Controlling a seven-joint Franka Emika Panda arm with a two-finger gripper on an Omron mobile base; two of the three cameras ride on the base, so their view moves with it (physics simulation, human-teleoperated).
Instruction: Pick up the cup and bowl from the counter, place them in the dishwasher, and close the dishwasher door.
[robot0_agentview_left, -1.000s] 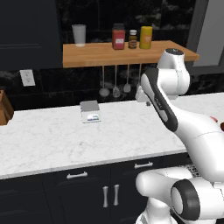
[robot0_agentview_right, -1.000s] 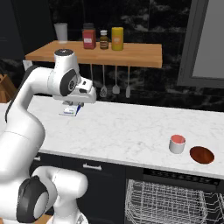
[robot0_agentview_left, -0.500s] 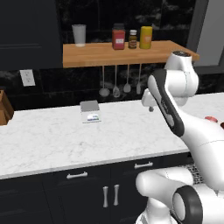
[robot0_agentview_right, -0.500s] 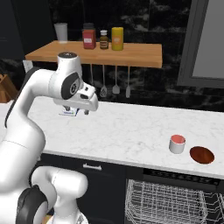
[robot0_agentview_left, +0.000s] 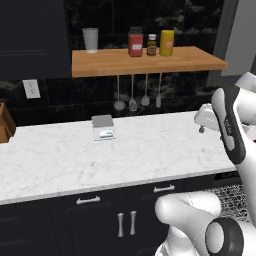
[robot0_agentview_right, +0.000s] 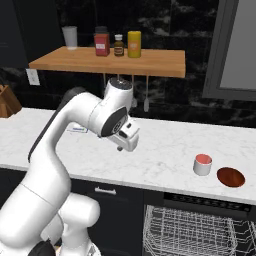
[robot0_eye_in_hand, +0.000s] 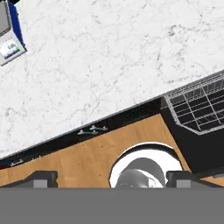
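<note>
**Q:** Marble counter (robot0_agentview_right: 165, 150) status?

**A:** Gripper (robot0_agentview_right: 121, 146) hovers above it, jaws wide, holding nothing. Cup (robot0_agentview_right: 202, 164) and bowl (robot0_agentview_right: 231, 177) sit well off to its side, near the counter edge; the dishwasher (robot0_agentview_right: 192, 231) rack lies open below them.

**Q:** Risk?

**A:** Probably a shallow approach: a finger could clip the cup rim and tip it against the bowl.

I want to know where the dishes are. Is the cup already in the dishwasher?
No, the cup stands on the counter beside the bowl, above the dishwasher rack.
</note>
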